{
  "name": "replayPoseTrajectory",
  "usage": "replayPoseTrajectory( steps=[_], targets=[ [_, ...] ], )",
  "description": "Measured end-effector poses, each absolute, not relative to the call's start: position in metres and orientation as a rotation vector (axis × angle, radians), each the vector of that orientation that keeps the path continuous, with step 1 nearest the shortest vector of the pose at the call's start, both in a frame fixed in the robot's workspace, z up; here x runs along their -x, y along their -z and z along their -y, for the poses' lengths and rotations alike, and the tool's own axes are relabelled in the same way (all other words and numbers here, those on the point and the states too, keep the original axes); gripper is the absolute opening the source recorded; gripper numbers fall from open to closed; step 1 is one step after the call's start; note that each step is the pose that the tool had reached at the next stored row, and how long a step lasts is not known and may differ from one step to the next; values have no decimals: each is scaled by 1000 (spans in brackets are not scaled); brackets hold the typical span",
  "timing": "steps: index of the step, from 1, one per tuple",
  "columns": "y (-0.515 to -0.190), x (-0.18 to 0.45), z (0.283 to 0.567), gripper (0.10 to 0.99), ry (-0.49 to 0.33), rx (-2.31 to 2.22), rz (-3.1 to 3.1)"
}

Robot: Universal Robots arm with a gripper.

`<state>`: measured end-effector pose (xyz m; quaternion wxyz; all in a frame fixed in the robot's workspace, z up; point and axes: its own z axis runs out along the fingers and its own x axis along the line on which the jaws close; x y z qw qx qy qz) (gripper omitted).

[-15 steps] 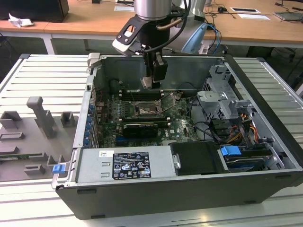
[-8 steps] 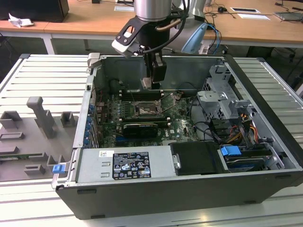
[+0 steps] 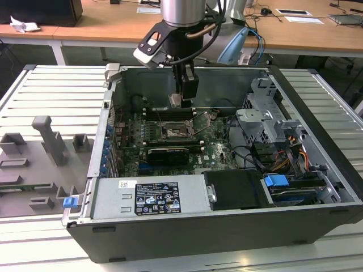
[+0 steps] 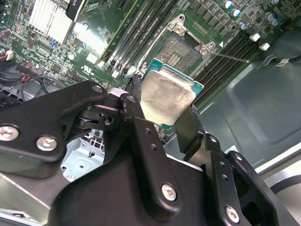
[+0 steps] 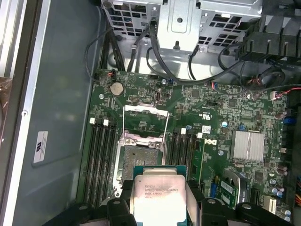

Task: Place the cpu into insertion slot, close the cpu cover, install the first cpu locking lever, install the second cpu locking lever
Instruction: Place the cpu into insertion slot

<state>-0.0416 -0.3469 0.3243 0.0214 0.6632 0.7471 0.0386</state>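
Black gripper [image 4: 162, 113] links loom closest in the second wrist view, the jaws closed on opposite edges of the cpu [image 4: 167, 94] (metal lid towards the camera). The insertion slot [image 4: 178, 51] lies bare just beyond the fingertips. In the first wrist view the cpu cover [image 5: 145, 109] stands hinged open on the slot's far side from the gripper, out of its way. In the exterior view the gripper hangs above the motherboard [image 3: 215, 144], slot beneath. My judgement: keep the chip level, corners squared to the slot, and lower without pressing.

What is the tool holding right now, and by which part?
The tool holds the cpu by two opposite side edges; the cpu is not yet in the slot.
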Motion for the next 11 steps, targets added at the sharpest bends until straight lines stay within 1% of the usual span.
replayPoseTrajectory(
  steps=[11],
  targets=[
    [-321, 42, 344, 529, -118, -2108, -2265]
  ],
)
